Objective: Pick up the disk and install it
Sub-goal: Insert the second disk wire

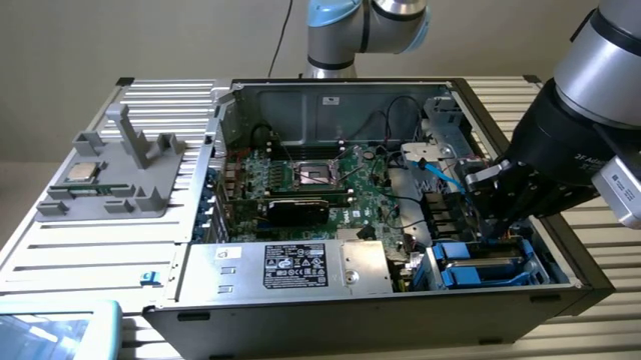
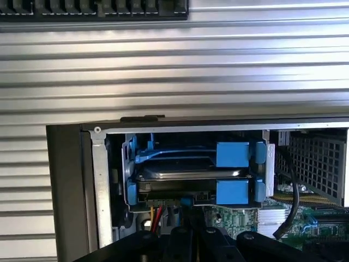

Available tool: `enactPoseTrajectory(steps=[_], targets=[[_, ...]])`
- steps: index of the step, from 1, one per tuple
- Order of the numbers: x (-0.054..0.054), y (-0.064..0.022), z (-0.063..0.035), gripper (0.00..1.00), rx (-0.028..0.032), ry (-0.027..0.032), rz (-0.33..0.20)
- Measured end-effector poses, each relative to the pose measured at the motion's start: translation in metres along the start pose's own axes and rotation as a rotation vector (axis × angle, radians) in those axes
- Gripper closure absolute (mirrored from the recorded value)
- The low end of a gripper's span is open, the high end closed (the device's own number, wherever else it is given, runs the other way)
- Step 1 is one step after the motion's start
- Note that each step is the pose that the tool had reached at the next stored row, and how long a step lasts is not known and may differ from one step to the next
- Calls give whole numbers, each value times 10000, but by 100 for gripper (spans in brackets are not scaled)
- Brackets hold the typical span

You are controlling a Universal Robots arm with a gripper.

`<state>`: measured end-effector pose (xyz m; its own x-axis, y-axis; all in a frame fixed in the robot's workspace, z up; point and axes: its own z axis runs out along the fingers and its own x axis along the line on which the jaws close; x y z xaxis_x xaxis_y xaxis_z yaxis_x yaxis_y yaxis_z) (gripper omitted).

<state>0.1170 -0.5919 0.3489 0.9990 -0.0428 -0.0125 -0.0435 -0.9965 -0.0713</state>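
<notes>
The disk (image 1: 489,264) lies flat in its blue frame (image 1: 451,259) inside the drive bay, at the near corner of the open computer case (image 1: 350,304) on the exterior view's right. In the wrist view the disk (image 2: 191,173) shows as a silver-grey slab between the blue frame's side pieces (image 2: 232,155). My gripper (image 1: 491,236) hangs just above the bay's inner edge, its fingers shut with nothing visible between them. In the wrist view the gripper (image 2: 188,237) points at the disk's connector edge from a short way off; I cannot tell whether it touches.
A large silver box with a black label (image 1: 300,266) sits beside the bay. The motherboard (image 1: 320,180) and a blue cable (image 1: 440,176) lie deeper in the case. Red and yellow wires (image 2: 155,215) hang near the disk. A grey tray (image 1: 110,187) holding a small chip (image 1: 85,171) stands on the exterior view's left.
</notes>
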Motion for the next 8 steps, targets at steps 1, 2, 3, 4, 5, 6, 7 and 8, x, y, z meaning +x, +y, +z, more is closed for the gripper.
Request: enactPoseTrajectory(steps=[1,2,3,4,5,6,7,8], targets=[[0,9,6,89,1,0,0],[0,18,9,89,0,0,0],[1,27,13,89,0,0,0],[2,33,18,89,1,-2,1],[4,39,21,89,8,-11,0],[4,46,24,89,17,-22,2],[4,51,28,89,21,-30,3],[4,54,35,89,26,-33,3]])
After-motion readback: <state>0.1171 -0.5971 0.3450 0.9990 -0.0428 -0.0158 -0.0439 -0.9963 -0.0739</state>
